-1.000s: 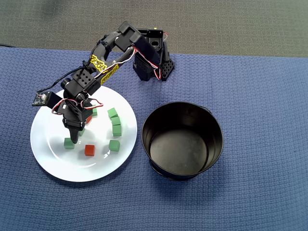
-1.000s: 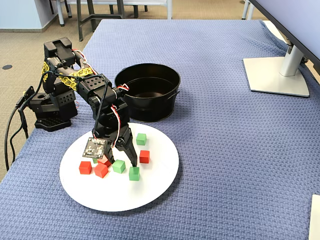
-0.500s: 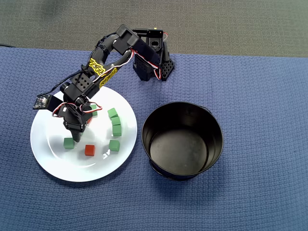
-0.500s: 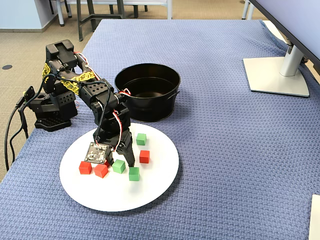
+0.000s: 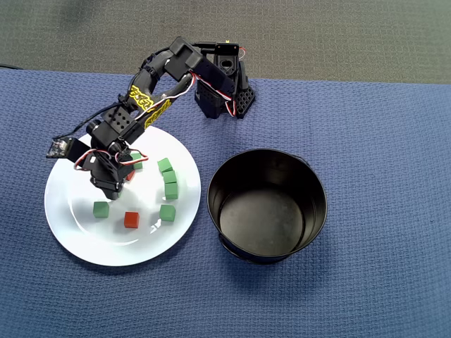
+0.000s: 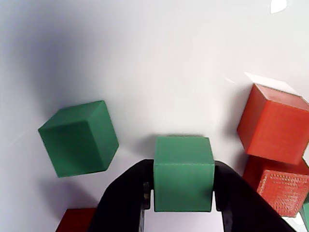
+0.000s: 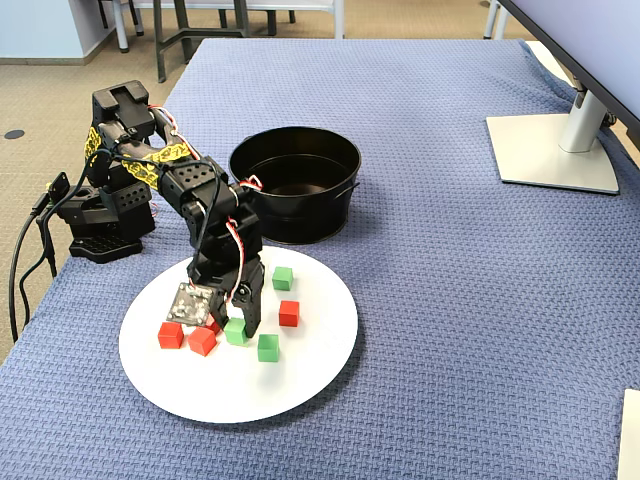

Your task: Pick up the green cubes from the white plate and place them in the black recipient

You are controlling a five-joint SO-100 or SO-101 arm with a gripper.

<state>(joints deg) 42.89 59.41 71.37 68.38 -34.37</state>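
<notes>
In the wrist view my gripper [image 6: 183,166] is shut on a green cube [image 6: 184,186], one black finger on each side of it, over the white plate [image 6: 169,58]. Another green cube [image 6: 79,137] lies to its left. The fixed view shows the gripper [image 7: 243,325] low over the plate [image 7: 300,375] with the held cube [image 7: 235,332] at its tip. From overhead the gripper [image 5: 108,190] hides that cube. Several loose green cubes [image 5: 170,184] lie on the plate [image 5: 84,243]. The black recipient [image 5: 268,218] stands empty to the plate's right.
Red-orange cubes lie on the plate: two [image 6: 273,123] right of the held cube in the wrist view, one [image 5: 131,220] near the plate's front from overhead. The arm's base [image 5: 225,88] stands behind the plate. A monitor foot [image 7: 550,150] sits far right on the blue cloth.
The gripper stayed over the same green cube, and now grips it. The other cubes and the pot have not moved.
</notes>
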